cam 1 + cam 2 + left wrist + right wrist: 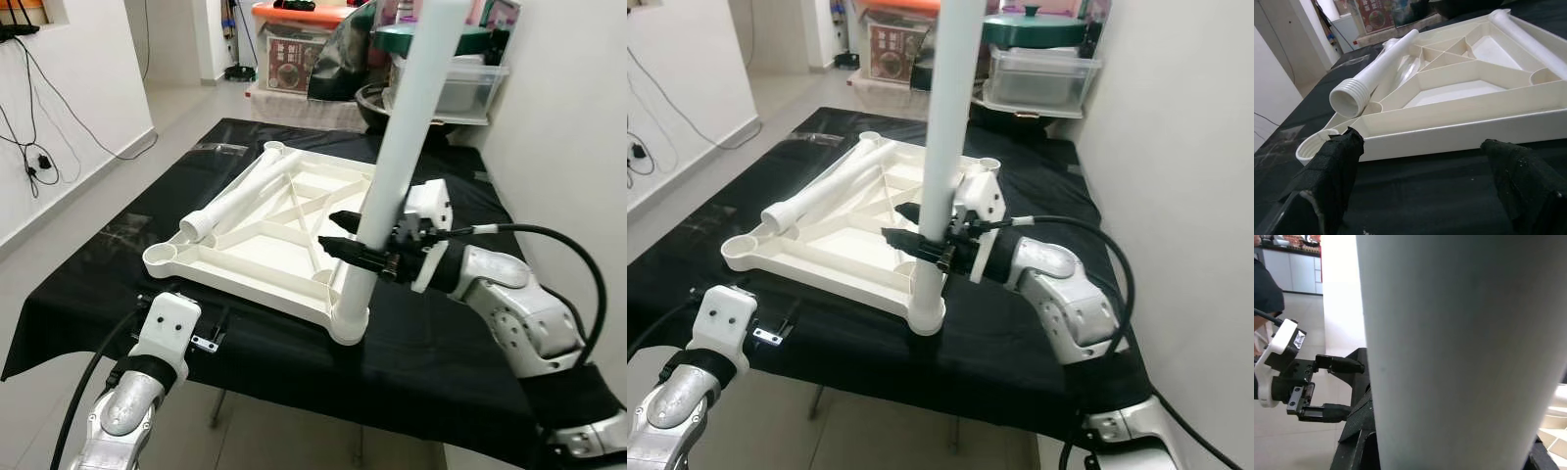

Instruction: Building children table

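Observation:
A white plastic tabletop lies upside down on the black-covered table. One white leg stands upright in its near right corner socket. My right gripper is shut on this leg a little above the socket, one finger on each side. The leg's surface is very close in the right wrist view. A second leg lies loose across the tabletop, its threaded end toward the near left corner. My left gripper is open at the table's near left edge, facing the tabletop's rim.
The near left corner socket is open. Storage boxes and a green-lidded pot stand behind the table. A white wall runs close along the right side. Cables hang on the left wall above bare floor.

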